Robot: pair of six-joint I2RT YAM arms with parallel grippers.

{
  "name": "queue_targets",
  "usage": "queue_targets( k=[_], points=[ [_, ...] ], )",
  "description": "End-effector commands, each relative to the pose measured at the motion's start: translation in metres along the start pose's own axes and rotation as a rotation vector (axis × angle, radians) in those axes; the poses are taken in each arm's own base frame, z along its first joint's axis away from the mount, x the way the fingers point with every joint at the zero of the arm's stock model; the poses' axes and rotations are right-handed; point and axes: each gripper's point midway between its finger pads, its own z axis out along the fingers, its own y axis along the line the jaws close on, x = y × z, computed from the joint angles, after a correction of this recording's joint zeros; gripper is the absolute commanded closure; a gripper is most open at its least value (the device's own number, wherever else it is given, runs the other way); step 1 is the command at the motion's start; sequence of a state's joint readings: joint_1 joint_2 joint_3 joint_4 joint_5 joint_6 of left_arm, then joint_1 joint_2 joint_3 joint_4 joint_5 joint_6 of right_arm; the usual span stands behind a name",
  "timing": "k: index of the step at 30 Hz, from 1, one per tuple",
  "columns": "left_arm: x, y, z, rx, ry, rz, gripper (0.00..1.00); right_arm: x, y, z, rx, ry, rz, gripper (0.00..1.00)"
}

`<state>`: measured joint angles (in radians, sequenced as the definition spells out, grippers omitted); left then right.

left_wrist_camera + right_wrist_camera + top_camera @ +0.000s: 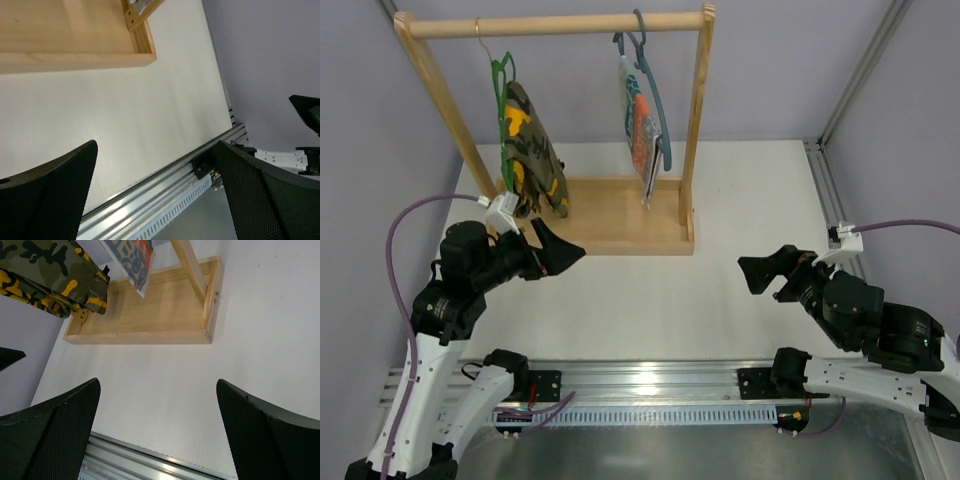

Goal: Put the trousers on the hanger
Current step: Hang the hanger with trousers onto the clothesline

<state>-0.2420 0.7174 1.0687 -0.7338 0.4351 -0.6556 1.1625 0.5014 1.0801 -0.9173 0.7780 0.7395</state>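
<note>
The white counter (pixel 740 200) runs from my bases out to the wooden rack (pixel 560 24) standing at its far side, left of centre. From the rack's top rail the trousers (pixel 532 150) hang at the left end, folded over the green hanger (pixel 501 90), their long axis running down from the rail to just above the rack's base. By my judgement they are already on it. Further right on the same rail hangs a grey-blue hanger (pixel 655 110) carrying a striped cloth (pixel 642 135), which I leave alone. My left hand (pixel 565 252) is the nearer one: it sits just near of the rack's base, with the trousers' lower end beyond it, to the far left and below. Its fingers stand wide apart and hold nothing. My right hand (pixel 760 275) is well apart on the right, also spread wide and empty, and from there the trousers (pixel 45 275) lie far and to the left. If any tidying is needed, I judge the left hand should reach up and away.
</note>
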Motion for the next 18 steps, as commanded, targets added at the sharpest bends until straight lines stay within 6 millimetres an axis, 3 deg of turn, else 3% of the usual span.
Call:
queue_targets(
  k=[1, 6, 18],
  points=[
    [0.006, -0.001, -0.003, 0.033, -0.05, 0.009, 0.0, 0.021, 0.001, 0.001, -0.022, 0.059, 0.037, 0.0],
    [0.025, -0.003, -0.01, 0.106, -0.05, 0.002, 0.0, 0.028, 0.007, -0.002, -0.113, 0.051, 0.091, 0.0],
    [0.023, -0.021, -0.023, 0.187, -0.084, 0.018, 0.0, 0.026, 0.007, -0.003, -0.137, 0.026, 0.114, 0.0]
  ],
)
